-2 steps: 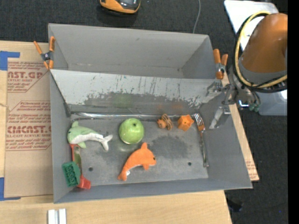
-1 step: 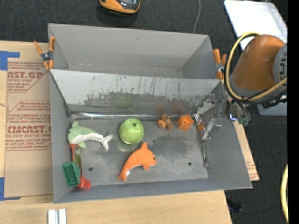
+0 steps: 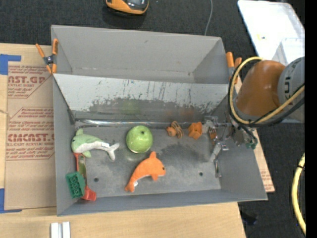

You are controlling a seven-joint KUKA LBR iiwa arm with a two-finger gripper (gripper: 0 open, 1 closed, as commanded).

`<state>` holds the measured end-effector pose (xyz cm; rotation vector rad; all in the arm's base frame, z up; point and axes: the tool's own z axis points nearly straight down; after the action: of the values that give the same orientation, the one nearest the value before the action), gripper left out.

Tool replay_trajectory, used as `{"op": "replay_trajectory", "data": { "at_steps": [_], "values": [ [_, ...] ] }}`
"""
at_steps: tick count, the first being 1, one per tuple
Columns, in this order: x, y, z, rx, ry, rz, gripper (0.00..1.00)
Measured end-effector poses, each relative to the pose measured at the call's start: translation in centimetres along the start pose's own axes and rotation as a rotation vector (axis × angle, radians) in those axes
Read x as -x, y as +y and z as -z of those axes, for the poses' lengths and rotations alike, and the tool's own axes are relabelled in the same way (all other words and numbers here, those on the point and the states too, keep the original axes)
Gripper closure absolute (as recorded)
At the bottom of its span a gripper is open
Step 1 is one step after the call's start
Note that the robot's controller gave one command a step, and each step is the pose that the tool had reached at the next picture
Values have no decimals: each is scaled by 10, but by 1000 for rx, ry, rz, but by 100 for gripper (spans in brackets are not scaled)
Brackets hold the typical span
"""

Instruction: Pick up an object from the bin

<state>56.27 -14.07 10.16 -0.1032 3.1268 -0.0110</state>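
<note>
- One small orange lumpy toy (image 3: 195, 130) by the grey metal bin's (image 3: 148, 58) back wall, just beside the gripper (image 3: 217, 155);
- gripper opening: cannot tell; nothing seen held;
- probably light, squashy; pinch across its middle.

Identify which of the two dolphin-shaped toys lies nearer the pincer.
The orange dolphin-shaped toy, front and centre; the pale green and white dolphin toy lies farther from the pincer, at the left.
</note>
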Motion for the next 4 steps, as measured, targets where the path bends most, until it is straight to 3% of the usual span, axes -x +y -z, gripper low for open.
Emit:
{"op": "replay_trajectory", "data": {
  "at_steps": [1, 2, 3, 4],
  "values": [
    [-10, -1, -19, 2, -19, -152, 0],
    [2, -3, -22, 2, -14, -245, 0],
    [1, 10, -22, -11, -29, 58, 0],
    [-44, 41, -21, -13, -52, -94, 0]
  ]
}}
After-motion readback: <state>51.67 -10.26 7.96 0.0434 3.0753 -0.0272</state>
